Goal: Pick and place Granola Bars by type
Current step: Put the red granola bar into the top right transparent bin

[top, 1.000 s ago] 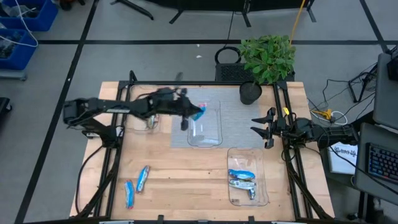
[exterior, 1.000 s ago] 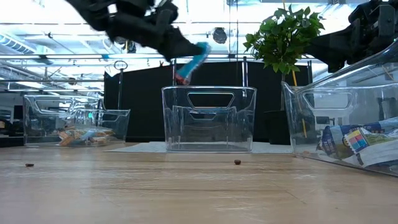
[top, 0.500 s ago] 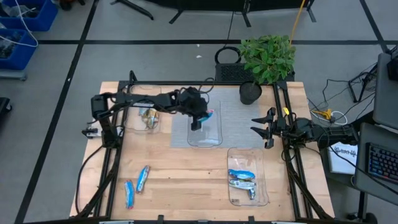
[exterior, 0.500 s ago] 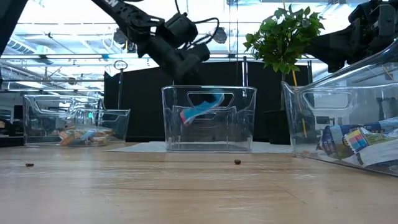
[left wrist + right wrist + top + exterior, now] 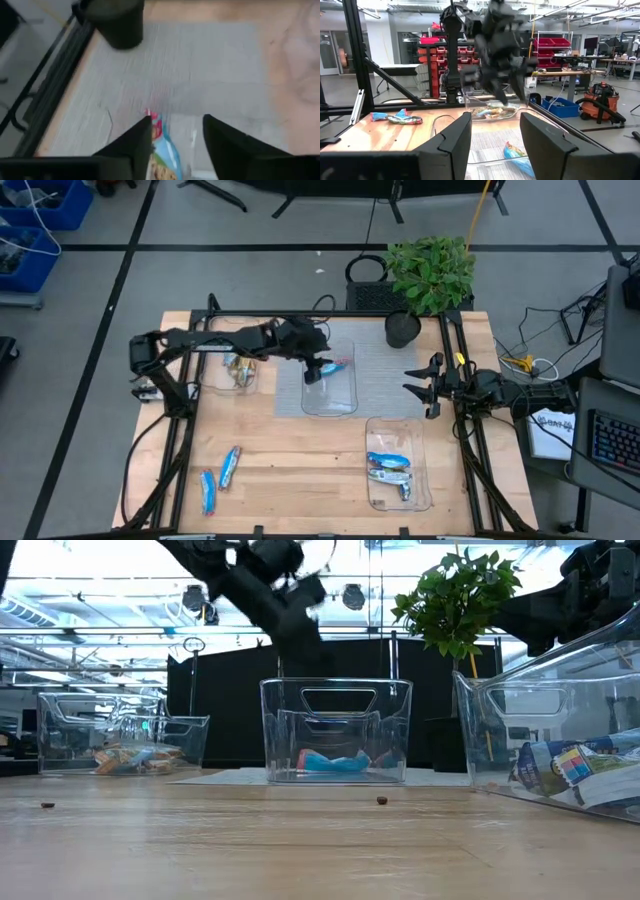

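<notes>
— Reading any wrapper print? Nearest, two blue bars (image 5: 218, 478) are lying on the bare table (image 5: 300, 470); the lettering is too small, perhaps.

— Farther back, the blue bar (image 5: 333, 761), gripped a second ago, is now lying in the middle clear tray (image 5: 336, 690). The left gripper (image 5: 318, 369) is hanging above it, fingers parted, empty. The right gripper (image 5: 418, 387) is waiting at the table's edge, fingers apart.

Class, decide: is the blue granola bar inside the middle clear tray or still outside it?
Inside. The blue granola bar lies on the floor of the middle clear tray, with the open left gripper above it.
</notes>
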